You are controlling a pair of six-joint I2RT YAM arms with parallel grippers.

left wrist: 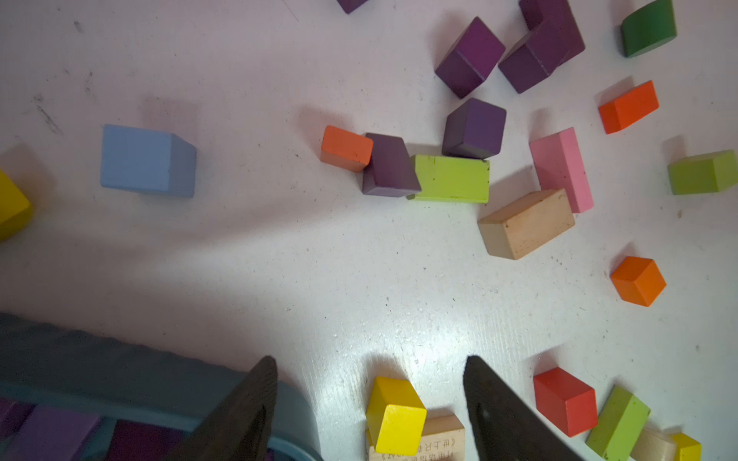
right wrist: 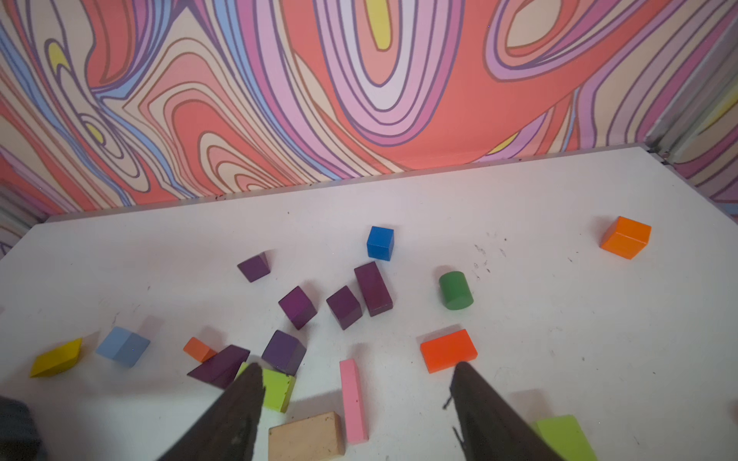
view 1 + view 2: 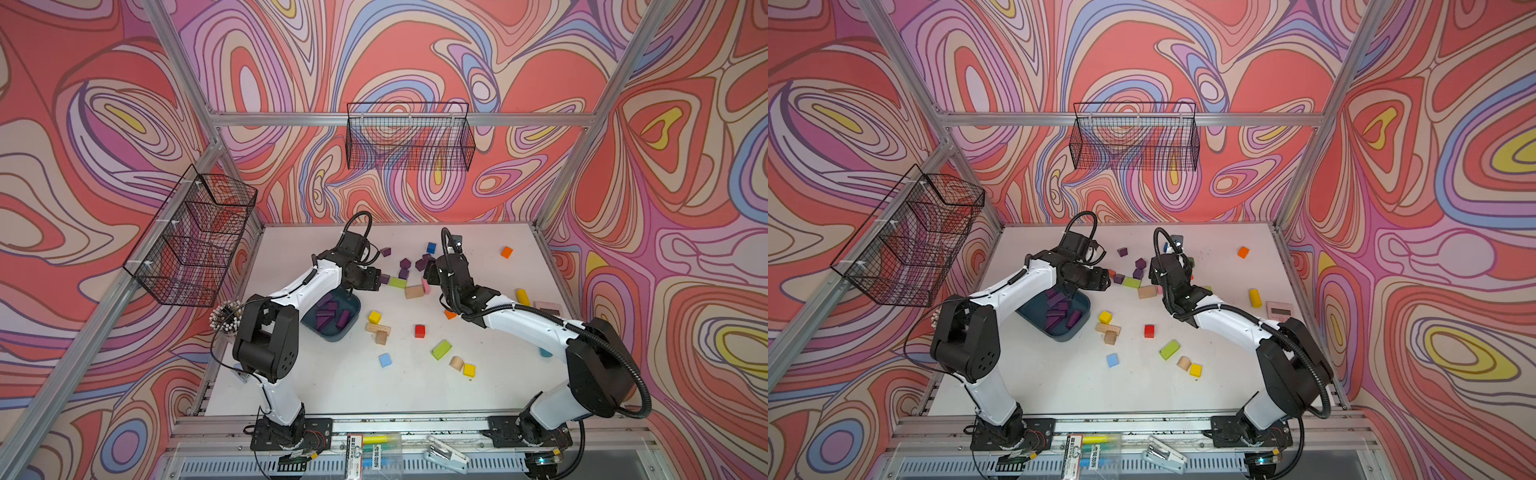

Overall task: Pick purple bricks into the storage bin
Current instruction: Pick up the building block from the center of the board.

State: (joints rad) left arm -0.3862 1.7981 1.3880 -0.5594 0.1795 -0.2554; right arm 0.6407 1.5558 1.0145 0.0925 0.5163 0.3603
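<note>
Several dark purple bricks (image 3: 405,263) lie loose at the back middle of the table, in both top views (image 3: 1140,263). More purple bricks lie in the teal storage bin (image 3: 332,336) under my left forearm. My left gripper (image 3: 377,281) hovers open just past the bin's far corner, beside a purple wedge (image 1: 389,165). In the left wrist view the left gripper (image 1: 371,359) has table, the bin's rim, a yellow cube and a natural wood block below it. My right gripper (image 2: 357,365) is open above a pink slab, with purple bricks (image 2: 297,306) just beyond its fingertips.
Lime (image 3: 397,283), natural wood (image 3: 414,291), pink (image 3: 425,286), orange (image 1: 346,145), yellow (image 3: 374,317), red (image 3: 419,331) and blue (image 3: 431,248) blocks are scattered among and in front of the purple ones. Black wire baskets (image 3: 191,237) hang on the left and back walls.
</note>
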